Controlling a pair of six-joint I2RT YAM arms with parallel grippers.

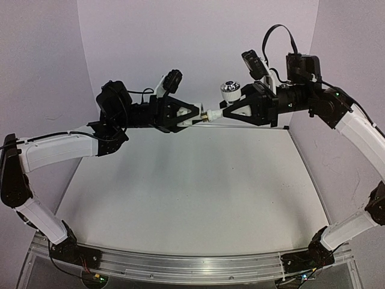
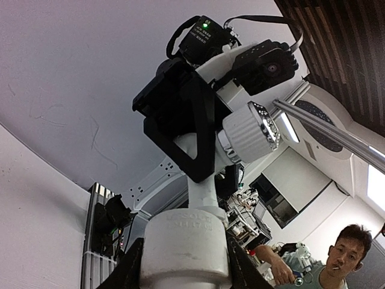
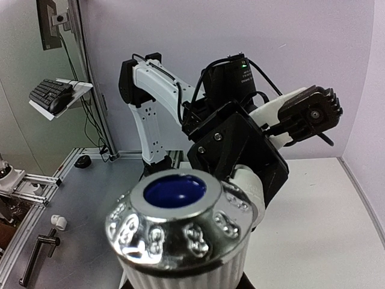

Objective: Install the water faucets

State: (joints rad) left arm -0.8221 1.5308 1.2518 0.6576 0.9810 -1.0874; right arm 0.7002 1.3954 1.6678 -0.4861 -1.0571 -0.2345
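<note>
White tap point(image 1: 230, 91), clamped in right end effector point(image 1: 224, 112)

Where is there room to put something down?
The middle of the flat white table is bare, between the left arm and the right arm. Crowded high at the back, where the left gripper and right gripper meet.

Keyboard point(image 3: 53, 95) on side shelf point(image 3: 81, 86); man point(image 2: 341, 256) low in background; dark tool point(image 3: 37, 256), perhaps handle, on steel bench point(image 3: 96, 192).
</note>
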